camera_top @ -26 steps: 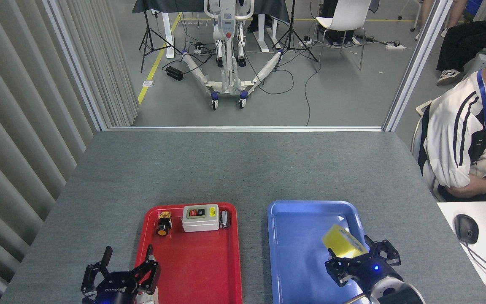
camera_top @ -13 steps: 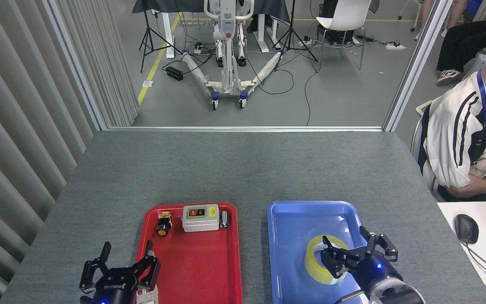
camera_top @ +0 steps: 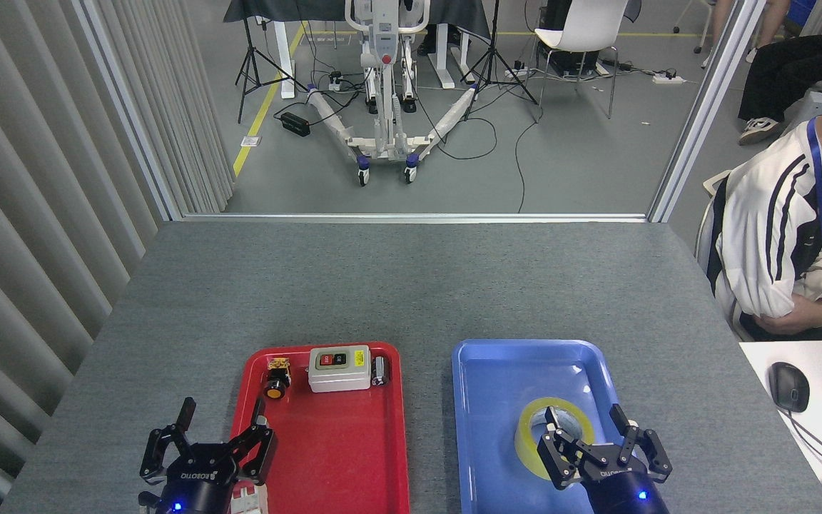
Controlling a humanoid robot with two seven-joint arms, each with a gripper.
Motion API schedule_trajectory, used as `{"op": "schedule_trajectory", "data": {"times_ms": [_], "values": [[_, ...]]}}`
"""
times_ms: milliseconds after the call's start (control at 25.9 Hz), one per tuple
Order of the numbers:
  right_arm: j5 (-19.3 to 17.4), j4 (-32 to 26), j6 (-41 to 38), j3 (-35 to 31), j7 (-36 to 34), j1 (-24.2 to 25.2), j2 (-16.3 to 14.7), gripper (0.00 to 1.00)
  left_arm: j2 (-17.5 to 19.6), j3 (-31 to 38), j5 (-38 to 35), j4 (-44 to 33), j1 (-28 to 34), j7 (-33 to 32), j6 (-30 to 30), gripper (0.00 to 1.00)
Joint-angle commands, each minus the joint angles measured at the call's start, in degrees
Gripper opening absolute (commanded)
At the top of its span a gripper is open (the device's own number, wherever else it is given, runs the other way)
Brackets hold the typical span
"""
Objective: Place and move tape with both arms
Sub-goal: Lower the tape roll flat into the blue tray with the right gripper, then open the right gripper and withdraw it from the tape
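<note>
Leftmost, the left gripper (camera_top: 207,446) hangs low over the near left edge of the red tray (camera_top: 332,457), its two black fingers spread wide with nothing between them. That tray carries a small orange-capped push button (camera_top: 275,386), a grey switch box (camera_top: 340,368) and a small silver cylinder (camera_top: 380,370), all lined up along its far end and well apart from the gripper. None of these looks like part of the job.

Moving right across a strip of bare grey table (camera_top: 411,285), the blue tray (camera_top: 496,400) holds the tape (camera_top: 554,435), which lies flat with its hole facing up, toward the near right part of the tray. The right gripper (camera_top: 600,457) appears just at the roll's near edge in this view, fingers splayed open and gripping nothing; whether a fingertip touches the roll I cannot tell from this angle.

As a judgement: the placing half appears done, since the roll rests on the blue tray and is held by neither gripper. What seems left is the moving half, most likely a transfer involving the left arm, which is idle and open. At far right a seated person (camera_top: 789,235) and a computer mouse (camera_top: 788,386) lie outside the work area.
</note>
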Motion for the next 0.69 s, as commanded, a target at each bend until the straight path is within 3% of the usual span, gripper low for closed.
{"op": "schedule_trajectory", "data": {"times_ms": [0,309,656], "values": [[0.52,-0.06,0.05,-0.33,-9.59,1.47,0.86,1.0,-0.04,-0.04,0.01,-0.08,-0.08,-0.02,-1.56,1.0],[3.24,0.2,1.8,-0.41,-11.87,1.82,1.21,1.0,0.4,-0.04,0.01,0.09,-0.69,-0.19,-2.53,1.0],[3.6,0.2,3.47,-0.33,-11.87,1.91,1.3,1.0,0.4,0.4,0.01,0.62,-0.87,-0.19,-2.35,1.0]]}}
